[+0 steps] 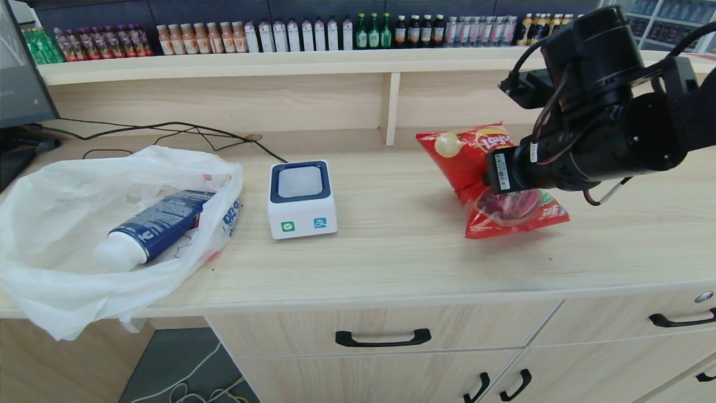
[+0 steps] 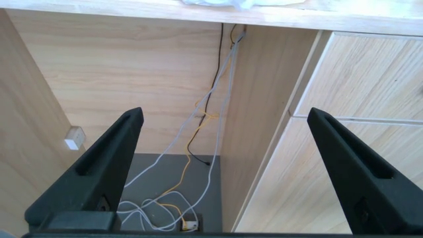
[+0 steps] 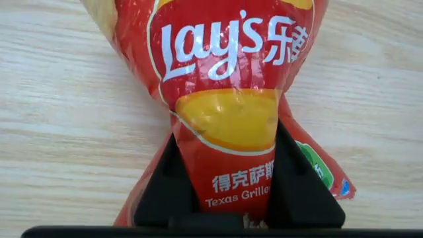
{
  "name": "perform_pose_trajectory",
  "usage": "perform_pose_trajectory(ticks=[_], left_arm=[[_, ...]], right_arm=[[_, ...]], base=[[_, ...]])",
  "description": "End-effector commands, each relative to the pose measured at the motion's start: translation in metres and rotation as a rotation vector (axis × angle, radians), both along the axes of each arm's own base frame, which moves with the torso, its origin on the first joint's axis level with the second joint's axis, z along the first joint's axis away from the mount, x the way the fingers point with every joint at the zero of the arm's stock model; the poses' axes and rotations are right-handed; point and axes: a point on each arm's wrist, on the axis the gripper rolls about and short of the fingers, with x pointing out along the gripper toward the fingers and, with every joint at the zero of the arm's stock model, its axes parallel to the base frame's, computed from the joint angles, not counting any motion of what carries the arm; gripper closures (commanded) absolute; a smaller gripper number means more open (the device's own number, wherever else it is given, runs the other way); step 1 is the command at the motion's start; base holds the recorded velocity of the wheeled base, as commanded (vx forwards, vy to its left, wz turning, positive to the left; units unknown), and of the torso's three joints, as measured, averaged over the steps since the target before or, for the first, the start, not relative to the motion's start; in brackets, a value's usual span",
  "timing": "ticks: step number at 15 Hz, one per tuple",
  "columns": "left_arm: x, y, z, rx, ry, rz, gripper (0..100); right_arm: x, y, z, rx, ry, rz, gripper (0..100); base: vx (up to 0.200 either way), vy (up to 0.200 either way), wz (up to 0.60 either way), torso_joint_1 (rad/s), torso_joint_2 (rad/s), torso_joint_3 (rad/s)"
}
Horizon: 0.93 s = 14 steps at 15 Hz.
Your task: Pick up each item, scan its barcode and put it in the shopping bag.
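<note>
One item bagged: a blue-and-white plastic squeeze tube [image 1: 156,224] lies on its side in the thin, crinkled white plastic shopping bag [image 1: 56,190], which is spread open at the left end of the pale wood-grain counter [image 1: 403,252].
Below the counter edge: the left gripper [image 2: 225,132] is held before the cabinet recess, its black fingers spread wide with nothing between them.
Centre: a white, round-cornered box scanner [image 1: 302,200] with a dark-rimmed window on top is set between bag and crisps, apart from both.
Right: a red, glossy foil crisp packet [image 1: 475,162] is seen tilted; whether its lower corner touches the counter cannot be told.
Grip: the right gripper [image 3: 228,165] is closed across the crisp packet's middle, so that the film is pinched into a waist.
Handling: the packet is judged light, puffy and yielding, its film slippery and its contents easily crushed.
Where to hold: a gentle hold at the middle is judged best.
</note>
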Motion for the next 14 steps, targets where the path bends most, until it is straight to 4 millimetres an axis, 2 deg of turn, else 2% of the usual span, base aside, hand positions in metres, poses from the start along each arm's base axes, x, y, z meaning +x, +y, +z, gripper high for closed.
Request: perform_pose_trajectory(ticks=[1, 6, 8, 14], left_arm=[[0.000, 0.000, 0.000, 0.000, 0.000, 0.000, 0], [0.000, 0.000, 0.000, 0.000, 0.000, -0.001, 0], [0.000, 0.000, 0.000, 0.000, 0.000, 0.000, 0], [0.000, 0.000, 0.000, 0.000, 0.000, 0.000, 0]], right_arm=[[-0.014, -0.007, 0.017, 0.021, -0.051, 0.007, 100], [-0.039, -0.017, 0.040, 0.035, -0.122, 0.036, 100], [-0.055, -0.021, 0.046, 0.043, -0.138, 0.056, 100], [-0.098, -0.034, 0.034, 0.068, -0.172, 0.113, 100]], base=[[0.000, 0.000, 0.00, 0.000, 0.00, 0.000], [0.000, 0.000, 0.00, 0.000, 0.00, 0.000], [0.000, 0.000, 0.00, 0.000, 0.00, 0.000], [0.000, 0.000, 0.00, 0.000, 0.00, 0.000]])
